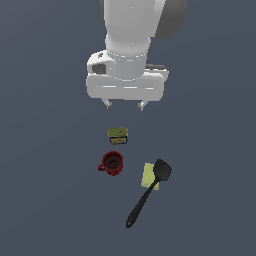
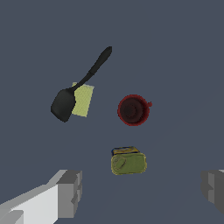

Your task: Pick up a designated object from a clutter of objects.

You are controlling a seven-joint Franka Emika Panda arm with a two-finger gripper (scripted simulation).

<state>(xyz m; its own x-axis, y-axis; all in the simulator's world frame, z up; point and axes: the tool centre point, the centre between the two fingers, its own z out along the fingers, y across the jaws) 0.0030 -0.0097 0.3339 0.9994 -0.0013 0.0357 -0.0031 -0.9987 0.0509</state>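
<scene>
The designated object is a small squat can (image 1: 118,135) with an olive-yellow top and dark blue label, also seen in the wrist view as the can (image 2: 128,162). It stands on the floor at the far end of the clutter of objects. My gripper (image 1: 125,105) hangs well above it, slightly further back, open and empty. In the wrist view the gripper (image 2: 142,192) shows two grey fingertips (image 2: 70,192) spread wide, with the can between and ahead of them.
A red mug (image 1: 112,163) stands just in front of the can. To the exterior view's right lies a long black spatula (image 1: 150,192), its blade resting over a pale yellow flat block (image 1: 148,175).
</scene>
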